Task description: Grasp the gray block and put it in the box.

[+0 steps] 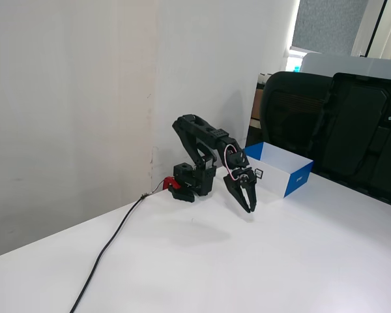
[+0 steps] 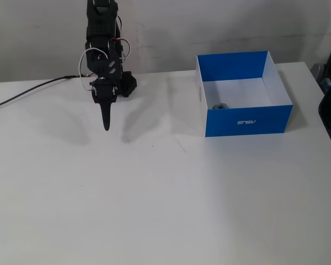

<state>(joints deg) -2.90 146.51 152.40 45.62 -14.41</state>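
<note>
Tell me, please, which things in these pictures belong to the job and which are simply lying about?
Part of the job:
- gray block, already lying inside the box
- box, blue outside, white inside
- hand, empty, above the table and away from the box

Just lying about:
- black cable running across the table
- black chairs behind the table
</note>
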